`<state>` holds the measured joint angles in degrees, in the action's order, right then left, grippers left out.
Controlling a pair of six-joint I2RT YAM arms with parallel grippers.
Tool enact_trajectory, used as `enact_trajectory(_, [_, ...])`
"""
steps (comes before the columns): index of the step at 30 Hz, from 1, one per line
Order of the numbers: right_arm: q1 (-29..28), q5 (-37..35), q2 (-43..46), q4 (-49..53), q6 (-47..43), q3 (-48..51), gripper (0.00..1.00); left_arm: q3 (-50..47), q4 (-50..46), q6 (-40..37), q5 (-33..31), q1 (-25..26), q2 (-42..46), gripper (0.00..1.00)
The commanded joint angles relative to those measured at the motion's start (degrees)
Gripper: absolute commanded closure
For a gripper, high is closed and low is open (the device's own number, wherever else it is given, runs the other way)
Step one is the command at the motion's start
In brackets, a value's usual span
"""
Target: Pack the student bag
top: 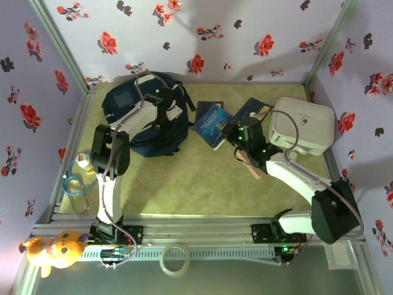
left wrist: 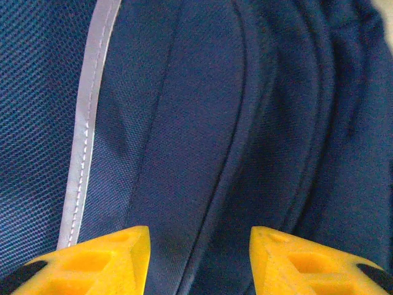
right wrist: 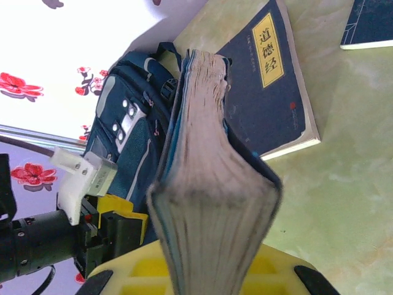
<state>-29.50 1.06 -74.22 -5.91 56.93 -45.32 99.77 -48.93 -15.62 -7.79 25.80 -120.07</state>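
Ok, L gripper (left wrist: 199,246) jaws half apart over student bag (left wrist: 184,110), soft floppy fabric, I'd pinch a seam ridge; R gripper (right wrist: 202,273) clamped on thick book (right wrist: 212,184)

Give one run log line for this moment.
left fingers: apart at student bag | right fingers: hold book | book: not in bag

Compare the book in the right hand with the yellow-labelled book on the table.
The held book stands on edge, clamped in the right hand; the labelled book lies flat on the table. The held book shows its worn page edges; the labelled book shows its cover. Both have dark blue covers.
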Motion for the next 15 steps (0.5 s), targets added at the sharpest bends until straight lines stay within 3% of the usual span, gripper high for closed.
enact_trajectory(1, [0.58,0.08,-0.55,-2.86,-1.25,-2.92,0.94,1.14,-0.37,-1.94,-3.52,0.4,-0.56,0.55])
enact_trajectory(8, [0.58,-0.66,-0.16,-2.53,-0.66,-2.65,0.94,0.21,3.17,-0.85,-9.42,0.44,-0.99,0.72])
enact_trajectory(13, [0.58,-2.17,0.81,-1.39,-0.77,-2.59,0.94,-0.64,5.53,-0.43,-9.68,0.39,1.82,0.97])
enact_trajectory(15, [0.58,-2.72,1.42,-1.37,-0.85,-2.4,0.94,-0.65,5.74,0.11,-9.57,0.47,3.24,1.0])
